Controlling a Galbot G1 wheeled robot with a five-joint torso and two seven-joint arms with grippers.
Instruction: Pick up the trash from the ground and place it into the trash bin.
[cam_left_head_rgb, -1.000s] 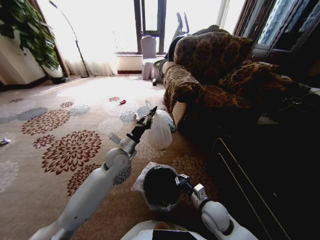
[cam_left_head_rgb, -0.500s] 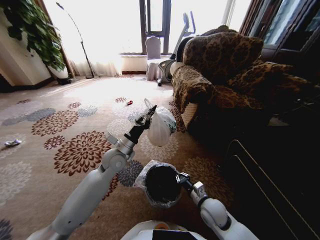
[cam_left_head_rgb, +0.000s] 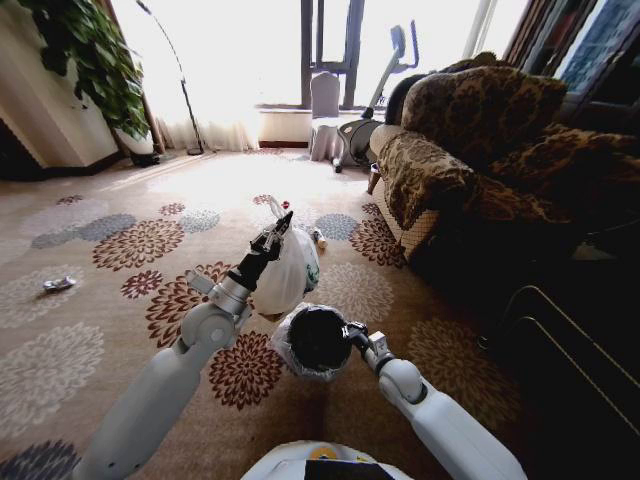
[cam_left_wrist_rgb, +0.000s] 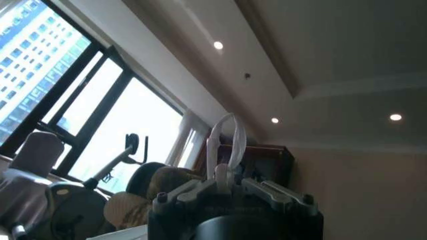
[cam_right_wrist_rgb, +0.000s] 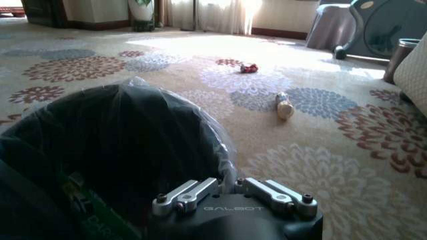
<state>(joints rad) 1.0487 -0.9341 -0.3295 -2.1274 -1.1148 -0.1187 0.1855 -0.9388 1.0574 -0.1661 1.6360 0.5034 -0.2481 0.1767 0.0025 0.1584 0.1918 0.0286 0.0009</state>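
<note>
Head view, left hand: my left hand (cam_left_head_rgb: 272, 232) is raised over the carpet (cam_left_head_rgb: 90, 350) with its fingers pinched on the knot of the white knotted plastic bag (cam_left_head_rgb: 288, 275), which hangs below it off the floor.
Head view, right hand: my right hand (cam_left_head_rgb: 350, 333) clamps the right rim of the trash bin (cam_left_head_rgb: 312, 345), held low in front of my torso; the bin's mouth faces up and looks dark inside.
Head view, key relation: the bag hangs just beyond the bin's far edge, so the bin lies back toward me and below my left hand. I judge the bag must come back and over the open mouth before I let go. The bag's long axis runs top to bottom, knot uppermost.
Head view, other litter: a small red scrap (cam_left_head_rgb: 286, 203) lies farther out toward the window, and a crumpled silvery piece (cam_left_head_rgb: 58, 284) lies near the carpet's left edge.
Left wrist view: my left hand's fingers (cam_left_wrist_rgb: 263, 190) are closed on the bag's white handle loop (cam_left_wrist_rgb: 225, 145), which stands up against the ceiling.
Right wrist view: my right hand's fingers (cam_right_wrist_rgb: 183, 195) grip the bin's lined rim (cam_right_wrist_rgb: 167, 92). On the carpet beyond lie an orange-capped bottle (cam_right_wrist_rgb: 285, 106) and the red scrap (cam_right_wrist_rgb: 249, 68), both well apart from the bin.
</note>
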